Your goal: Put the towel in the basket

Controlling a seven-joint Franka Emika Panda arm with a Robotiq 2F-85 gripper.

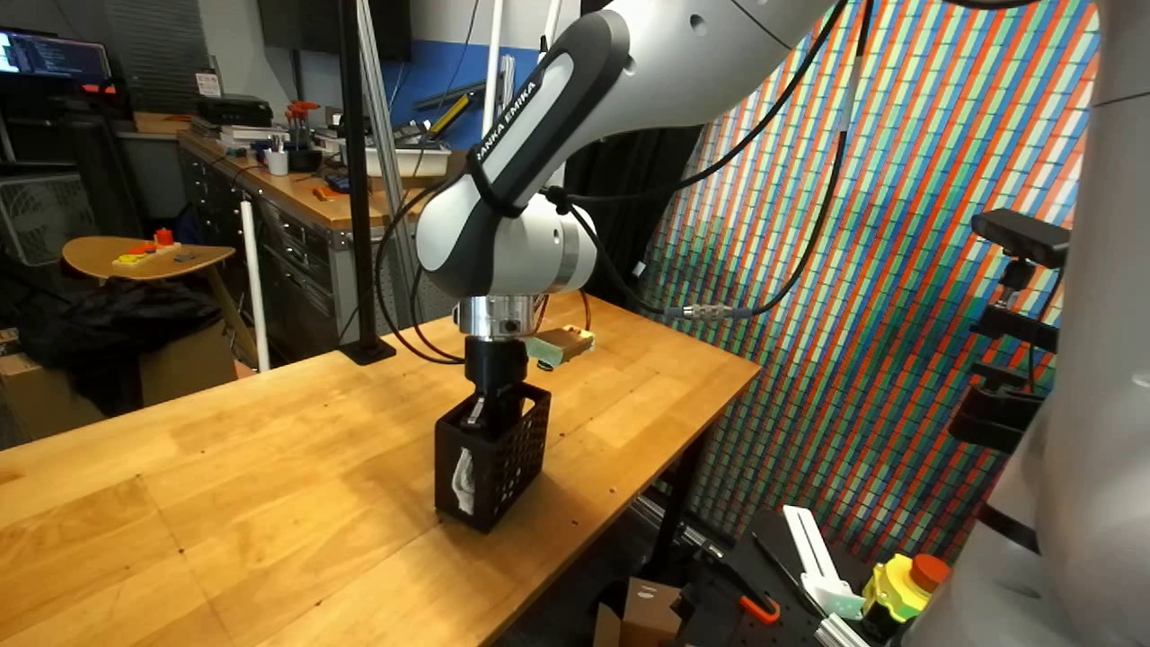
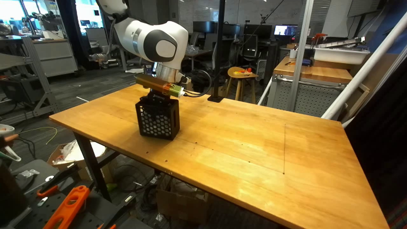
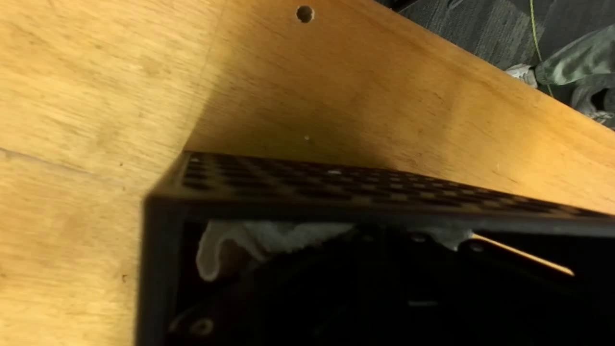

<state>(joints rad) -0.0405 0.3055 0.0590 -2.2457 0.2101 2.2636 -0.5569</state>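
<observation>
The placing step looks all but done: the towel (image 3: 283, 236) is inside the basket (image 1: 484, 485), and the end effector (image 1: 496, 412) reaches down into it from above. Its jaws are closed, but the fingertips are hidden in the dark interior, so whether they pinch any cloth cannot be told. The basket stands upright on the worktop (image 1: 269, 467), toward the edge facing the robot's base (image 1: 1033, 539), with its honeycomb wall set at a slant to that edge in the wrist view. The next move probably calls for spreading the jaws, then a straight lift clear of the rim, with care that no cloth catches. As for how the towel lies, its visible part in the wrist view runs lengthwise along the inside of the honeycomb wall, one curled end turned inward near a corner; through the slot in an exterior view it shows as a tall, narrow, near-upright strip. Most is hidden, so its true long axis cannot be settled.
</observation>
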